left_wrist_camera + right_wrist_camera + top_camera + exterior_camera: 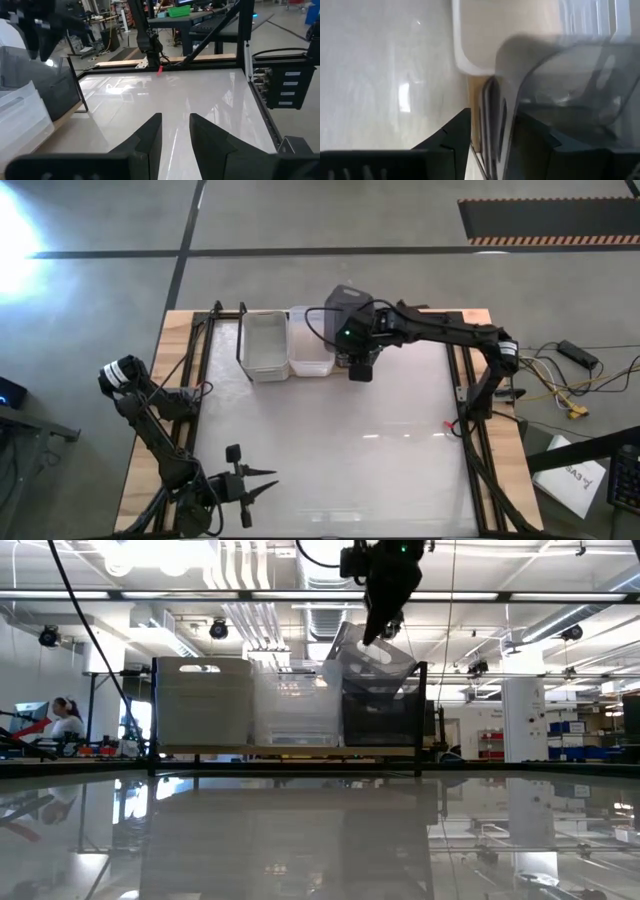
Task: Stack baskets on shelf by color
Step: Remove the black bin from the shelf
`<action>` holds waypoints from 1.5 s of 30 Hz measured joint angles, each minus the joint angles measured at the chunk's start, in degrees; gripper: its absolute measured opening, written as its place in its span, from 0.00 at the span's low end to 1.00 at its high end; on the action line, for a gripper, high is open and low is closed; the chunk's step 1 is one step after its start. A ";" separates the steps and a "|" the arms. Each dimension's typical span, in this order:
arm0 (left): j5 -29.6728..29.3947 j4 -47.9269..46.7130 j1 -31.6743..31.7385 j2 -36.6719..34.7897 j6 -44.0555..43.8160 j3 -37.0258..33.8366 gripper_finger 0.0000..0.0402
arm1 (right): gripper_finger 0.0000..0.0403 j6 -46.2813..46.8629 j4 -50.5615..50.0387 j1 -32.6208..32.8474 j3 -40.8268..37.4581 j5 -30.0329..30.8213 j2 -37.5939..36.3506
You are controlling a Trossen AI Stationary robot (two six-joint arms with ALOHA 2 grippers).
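Right gripper (360, 370) hangs over the shelf's (290, 751) right end, its fingers parted around the rim of a dark basket (375, 665) without clamping it. That basket sits tilted in the dark stack (380, 715), not nested flat. Beside it stand clear baskets (297, 705), then grey ones (200, 700). The step looks like grasping; next, the gripper probably needs to clamp the rim and lift the basket out. Left gripper (243, 480) waits at the table's near-left corner, fingers slightly apart, empty.
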 joint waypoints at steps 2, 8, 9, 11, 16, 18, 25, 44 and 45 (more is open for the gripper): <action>0.00 0.00 0.00 0.00 0.00 0.00 0.21 | 0.30 0.30 0.03 -0.03 -1.26 2.26 0.17; 0.02 0.02 0.00 0.00 0.00 -0.02 0.21 | 0.24 -0.08 2.25 -0.26 -4.34 2.99 0.23; 0.02 0.02 0.00 0.00 0.00 -0.02 0.21 | 0.22 -0.22 2.21 -0.26 -4.56 3.00 0.25; 0.02 0.01 0.00 0.00 0.00 -0.04 0.21 | 0.15 -0.77 2.39 -0.26 -4.63 3.08 0.26; 0.04 0.00 0.00 0.00 0.02 -0.11 0.21 | 0.03 -1.73 2.42 1.02 -3.81 7.69 -0.43; 0.04 0.00 0.00 0.00 0.02 -0.15 0.21 | 0.03 -2.18 2.36 2.65 -2.74 10.78 -0.97; 0.05 -0.02 0.00 0.00 0.04 -0.15 0.21 | 0.02 -1.53 0.40 12.52 0.44 18.00 -2.79; -9.40 0.09 1.86 -9.85 10.01 2.77 0.21 | 0.02 27.35 -2.50 39.97 -15.29 1.01 1.78; -9.40 -0.03 1.86 -9.92 10.01 2.54 0.21 | 0.02 27.35 -1.42 39.91 -16.24 0.87 2.25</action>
